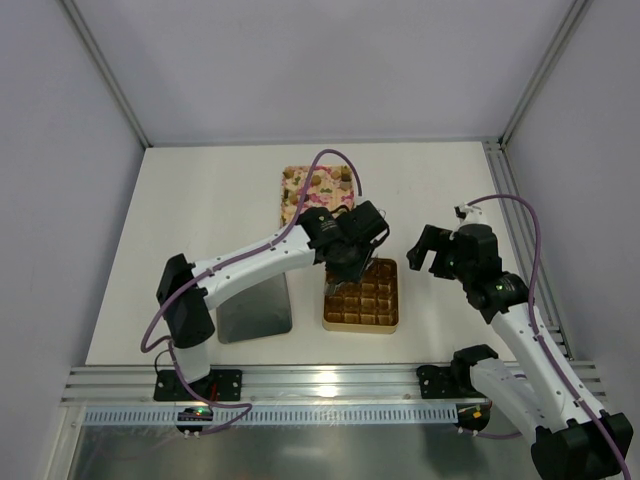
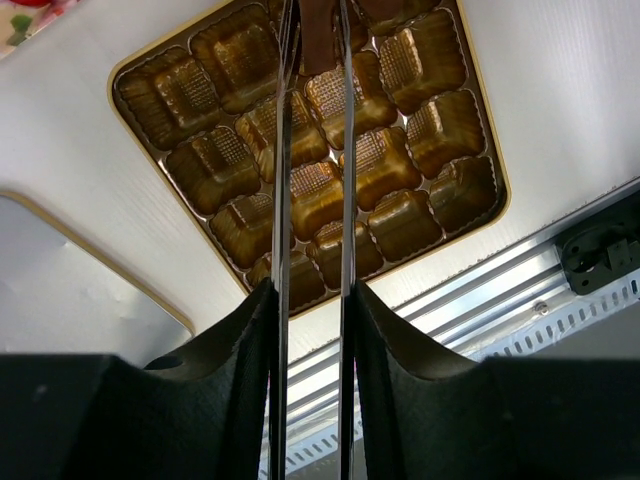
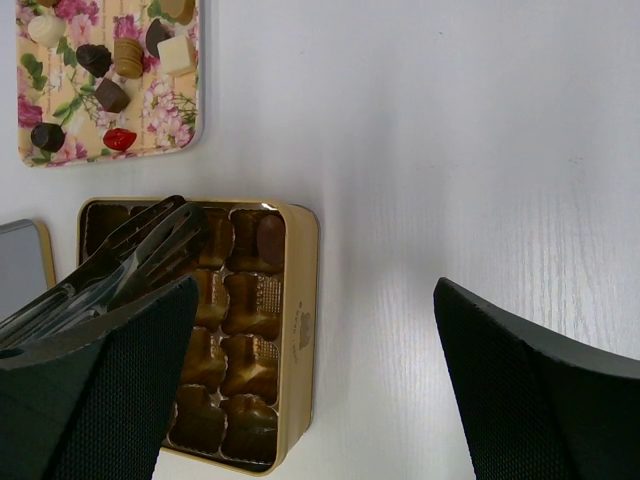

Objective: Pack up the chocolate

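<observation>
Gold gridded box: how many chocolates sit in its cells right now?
1: a dark brown oval chocolate in the far right corner cell of the gold gridded box. The left tool covers some cells, so more may be hidden.

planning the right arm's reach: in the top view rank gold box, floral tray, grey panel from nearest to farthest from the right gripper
1. gold box: just left of the right gripper, slightly nearer the bases.
2. floral tray: farther back and left.
3. grey panel: farthest left, beyond the box.
</observation>
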Action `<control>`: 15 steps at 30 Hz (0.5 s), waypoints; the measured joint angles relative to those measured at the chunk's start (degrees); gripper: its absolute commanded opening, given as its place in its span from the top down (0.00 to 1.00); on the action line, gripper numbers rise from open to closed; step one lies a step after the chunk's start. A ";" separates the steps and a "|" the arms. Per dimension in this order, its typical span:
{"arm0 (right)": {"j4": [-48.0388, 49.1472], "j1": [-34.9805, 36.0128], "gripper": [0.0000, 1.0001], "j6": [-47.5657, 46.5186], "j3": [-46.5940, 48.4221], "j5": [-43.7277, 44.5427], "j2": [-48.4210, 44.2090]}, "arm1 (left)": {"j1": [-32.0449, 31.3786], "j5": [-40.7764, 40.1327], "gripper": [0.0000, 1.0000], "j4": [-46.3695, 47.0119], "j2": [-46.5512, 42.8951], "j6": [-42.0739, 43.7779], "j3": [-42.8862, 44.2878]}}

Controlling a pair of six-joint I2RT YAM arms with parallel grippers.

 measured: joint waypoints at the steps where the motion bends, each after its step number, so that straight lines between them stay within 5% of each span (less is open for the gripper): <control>1: 0.00 0.00 0.00 0.00 0.00 0.02 -0.11 | -0.02 0.00 0.64 0.00 0.02 0.00 0.00; 15: -0.48 0.00 0.00 0.00 -0.02 0.00 -0.66 | -0.24 -0.28 0.62 0.37 0.02 0.00 0.28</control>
